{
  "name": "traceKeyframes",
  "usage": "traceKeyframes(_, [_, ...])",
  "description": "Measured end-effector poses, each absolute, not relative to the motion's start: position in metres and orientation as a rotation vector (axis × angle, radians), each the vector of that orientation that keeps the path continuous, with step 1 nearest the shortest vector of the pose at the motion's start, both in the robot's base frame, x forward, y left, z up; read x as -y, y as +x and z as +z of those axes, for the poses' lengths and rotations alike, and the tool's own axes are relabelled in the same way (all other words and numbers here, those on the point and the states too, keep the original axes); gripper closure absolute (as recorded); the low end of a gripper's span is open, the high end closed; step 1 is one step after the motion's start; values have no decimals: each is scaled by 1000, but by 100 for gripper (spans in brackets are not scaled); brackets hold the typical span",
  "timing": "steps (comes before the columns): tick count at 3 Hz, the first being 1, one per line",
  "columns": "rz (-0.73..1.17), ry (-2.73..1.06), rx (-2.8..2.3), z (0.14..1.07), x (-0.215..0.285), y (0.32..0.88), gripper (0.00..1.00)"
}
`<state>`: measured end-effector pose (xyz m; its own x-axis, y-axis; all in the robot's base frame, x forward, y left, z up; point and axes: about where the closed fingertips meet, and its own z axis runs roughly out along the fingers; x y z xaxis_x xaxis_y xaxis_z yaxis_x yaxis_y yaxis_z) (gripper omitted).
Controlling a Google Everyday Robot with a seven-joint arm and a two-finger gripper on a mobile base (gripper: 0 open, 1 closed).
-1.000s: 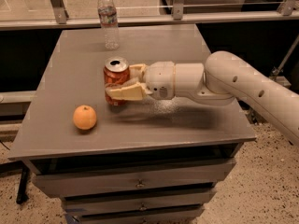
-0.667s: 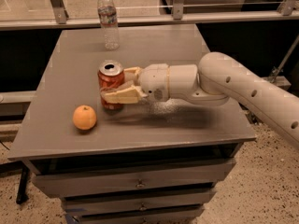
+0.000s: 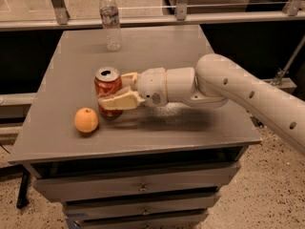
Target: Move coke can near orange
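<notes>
2 fingers [image 3: 119, 100] release coke can [image 3: 107, 82], nr orange [image 3: 86, 120]

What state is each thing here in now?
coke can: upright, between the gripper's jaws.
gripper: above the table, opening around the can.
orange: loose on the table, close to the can's front-left.
water bottle: upright, capped, at the far edge.
drawers: closed.

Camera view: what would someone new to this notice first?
The big white arm reaches in from the right, its gripper at mid-table with jaws opening around the red coke can. Just front-left of the can sits the orange, near the front edge of the table. A clear water bottle stands alone at the far edge.
</notes>
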<state>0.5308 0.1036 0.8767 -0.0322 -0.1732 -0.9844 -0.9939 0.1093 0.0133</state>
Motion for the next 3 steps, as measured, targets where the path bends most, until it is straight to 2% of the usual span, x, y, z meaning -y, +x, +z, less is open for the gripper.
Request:
traceKeyframes(2, [1077,-1271,-1411,874,-106,529,13])
traceKeyframes(3, [1091,-1283,-1413,873,-106,527,0])
